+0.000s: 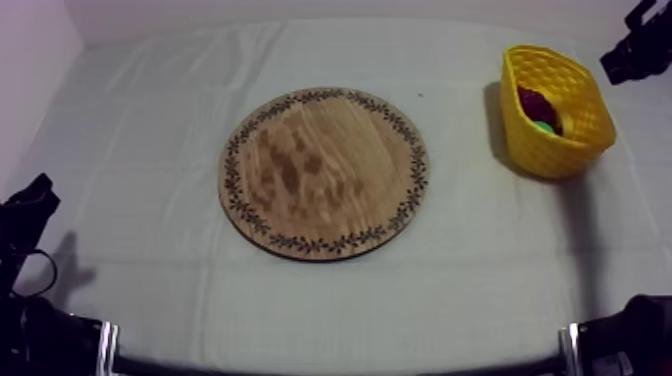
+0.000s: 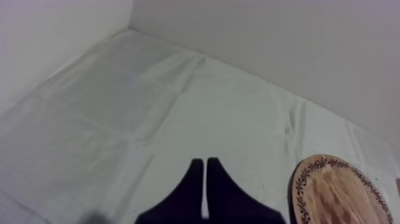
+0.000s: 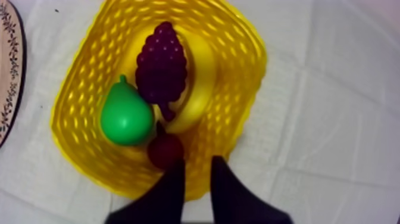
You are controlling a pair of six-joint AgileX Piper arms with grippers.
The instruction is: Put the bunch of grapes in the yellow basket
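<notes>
The purple bunch of grapes [image 3: 161,65] lies inside the yellow basket [image 3: 244,65], on top of a banana [image 3: 199,89] and beside a green pear [image 3: 125,116]; a small red fruit [image 3: 165,150] rests near the basket's wall. My right gripper [image 3: 198,164] hovers over the basket's rim, nearly closed, with nothing between its fingers. From above, the basket [image 1: 575,95] stands at the far right of the table, the right gripper [image 1: 625,55] just beyond it. The round wooden board [image 1: 325,172] lies bare at the table's middle. My left gripper [image 2: 205,161] is shut on nothing above the cloth, beside the board [image 2: 339,190].
Walls border the table along the back and the left side. My left arm [image 1: 25,215] rests low at the left edge. Open cloth lies all around the board and between it and the basket.
</notes>
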